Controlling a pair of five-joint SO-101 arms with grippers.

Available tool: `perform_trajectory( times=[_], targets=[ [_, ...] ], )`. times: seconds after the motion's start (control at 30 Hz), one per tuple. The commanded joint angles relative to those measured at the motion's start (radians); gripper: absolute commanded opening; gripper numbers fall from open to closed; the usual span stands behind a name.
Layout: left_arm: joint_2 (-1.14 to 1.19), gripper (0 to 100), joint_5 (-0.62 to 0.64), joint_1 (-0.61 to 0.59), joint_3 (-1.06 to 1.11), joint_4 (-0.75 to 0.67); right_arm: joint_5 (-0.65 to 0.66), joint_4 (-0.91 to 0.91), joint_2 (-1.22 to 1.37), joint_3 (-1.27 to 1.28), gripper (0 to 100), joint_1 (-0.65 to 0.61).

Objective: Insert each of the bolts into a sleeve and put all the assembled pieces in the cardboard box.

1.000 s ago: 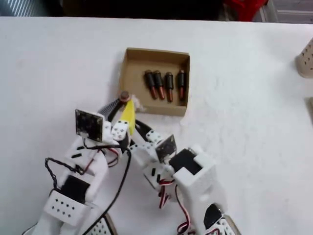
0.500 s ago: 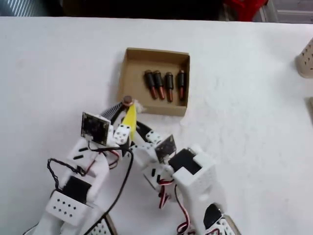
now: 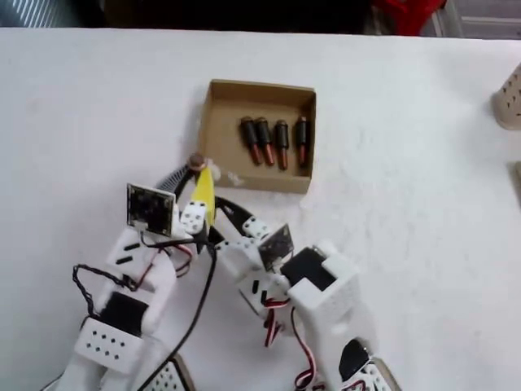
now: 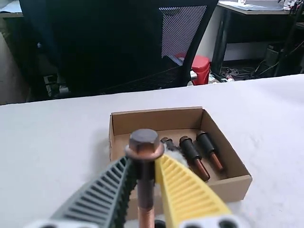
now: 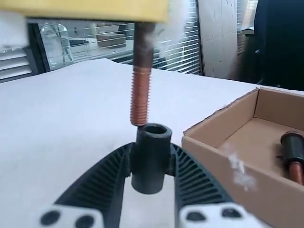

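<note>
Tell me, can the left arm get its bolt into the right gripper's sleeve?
Probably yes: the bolt hangs upright just above the sleeve's open bore with nothing between, though its tip looks slightly off-centre.

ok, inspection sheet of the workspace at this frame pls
surface: white table, flat.
job's things: cardboard box holds four assembled pieces; bolt upright, tip just above the sleeve mouth, not in.
clutter: white fluff by the box front wall; beige perforated block at the table edge.
grippers: left tool shut on bolt; right tool shut on sleeve.
cables: black cable along left arm; red and white wires at right arm.
surroundings: black chair, red bin behind the table.
</note>
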Motion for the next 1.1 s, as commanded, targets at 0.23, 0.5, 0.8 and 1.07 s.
perform_trajectory(
  times=[0.23,0.5,0.8,1.07],
  targets=[
    [-0.024,2,-0.003,0.028,-0.051,-0.012,0.012,-0.001,-0.007,-0.020,1.6,-0.004],
    [-0.024,2,-0.002,0.039,-0.049,-0.034,0.012,0.025,-0.007,-0.020,1.6,-0.004],
    [-0.024,2,-0.005,0.035,-0.051,-0.035,0.012,0.025,-0.007,-0.020,1.6,-0.015],
    [-0.024,2,-0.006,0.035,-0.061,-0.048,0.012,0.025,-0.007,-0.020,1.6,-0.015]
  ],
)
